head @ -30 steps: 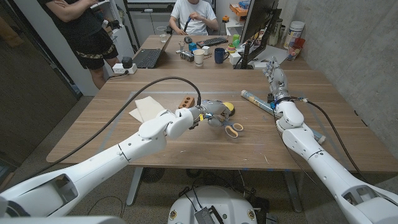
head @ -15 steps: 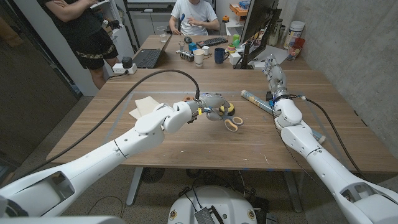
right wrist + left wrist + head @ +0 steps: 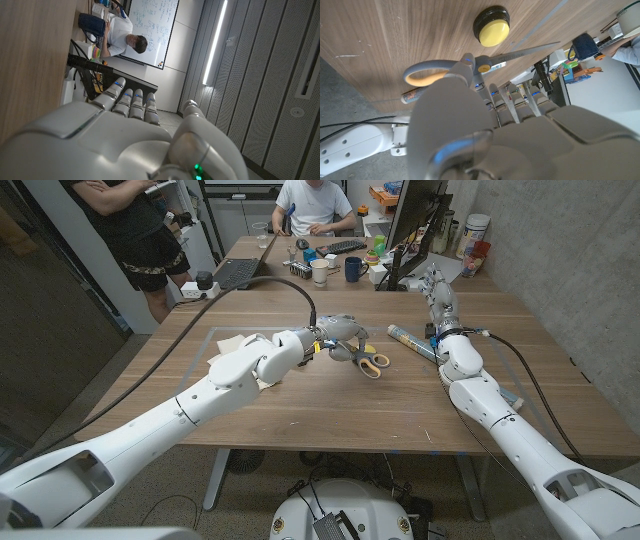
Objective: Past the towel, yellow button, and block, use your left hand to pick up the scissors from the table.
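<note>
My left hand holds the scissors above the middle of the table, their grey and orange handles hanging down to the right of the fingers. In the left wrist view the scissors cross in front of my fingers, blades pointing away, with the yellow button on the wood beyond them. The beige towel lies to the left, partly under my left forearm. My right hand is raised at the far right of the table, fingers straight and holding nothing.
A blue and yellow tube lies near my right wrist. Beyond the table a second desk holds a laptop, mugs and a monitor. One person sits behind it and another stands at its left side.
My left hand has lifted the scissors off the wood and carried them up and a little away from me. The right hand has barely moved.
</note>
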